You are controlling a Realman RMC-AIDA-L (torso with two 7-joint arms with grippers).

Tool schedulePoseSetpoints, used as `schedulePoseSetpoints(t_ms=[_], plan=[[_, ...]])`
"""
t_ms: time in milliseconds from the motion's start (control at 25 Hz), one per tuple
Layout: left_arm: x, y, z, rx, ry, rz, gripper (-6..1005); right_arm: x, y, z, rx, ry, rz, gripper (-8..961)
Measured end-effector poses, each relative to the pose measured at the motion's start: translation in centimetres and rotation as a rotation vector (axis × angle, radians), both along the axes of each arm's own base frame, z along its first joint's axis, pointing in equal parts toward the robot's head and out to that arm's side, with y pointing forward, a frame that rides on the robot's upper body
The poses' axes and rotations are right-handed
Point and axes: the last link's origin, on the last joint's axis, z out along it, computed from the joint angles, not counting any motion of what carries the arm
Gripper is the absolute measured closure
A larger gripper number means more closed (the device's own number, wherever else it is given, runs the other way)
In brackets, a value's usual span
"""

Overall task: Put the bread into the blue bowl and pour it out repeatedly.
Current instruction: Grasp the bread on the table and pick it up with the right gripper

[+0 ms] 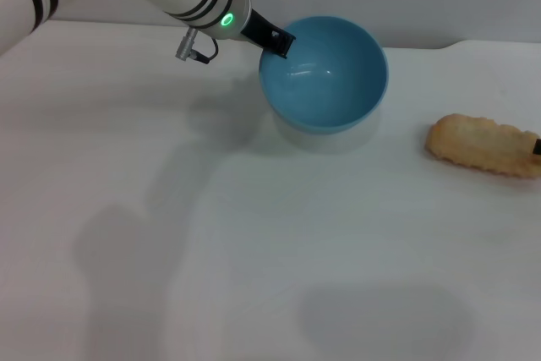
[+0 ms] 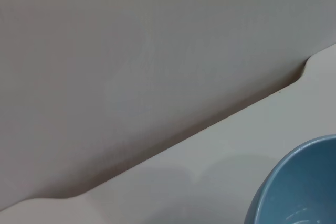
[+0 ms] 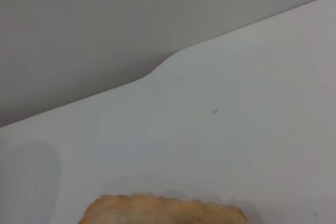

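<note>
The white table (image 1: 254,234) is largely bare. The blue bowl (image 1: 325,73) is held tilted at its far-left rim by the left gripper (image 1: 277,40), fingers pinched on the rim. The bread (image 1: 482,145) lies outside, well right of the bowl, long axis across. The right gripper (image 1: 536,146), barely visible at the bread's right end, is nearer; its finger state cannot be told.

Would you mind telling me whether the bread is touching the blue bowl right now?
Apart. The head view shows the bread lying on the white table to the right of the blue bowl, with bare table between them.
</note>
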Motion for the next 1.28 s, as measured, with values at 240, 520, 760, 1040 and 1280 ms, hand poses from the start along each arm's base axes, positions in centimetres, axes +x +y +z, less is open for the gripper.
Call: schedulePoseSetpoints(t_ms=[240,520,760,1040,1280], plan=[[-0.3,-0.1,0.0,0.000,0.001,0.005,1000,-0.1,0.3,-0.8,0.018,-0.010,-0.003,281],[-0.3,-0.1,0.0,0.002,-0.003,0.004,1000,-0.6,0.7,-2.5,0.018,0.005,0.002,282],[-0.3,-0.1,0.0,0.001,-0.004,0.003,1000,-0.2,0.6,-3.0,0.026,-0.003,-0.014,283],[-0.3,-0.1,0.0,0.003,-0.010,0.011,1001,-0.8,0.8,-3.7,-0.007,-0.039,0.066,285],[-0.3,-0.1,0.0,0.001,-0.011,0.012,1001,-1.0,0.9,-3.7,-0.019,-0.060,0.096,389]])
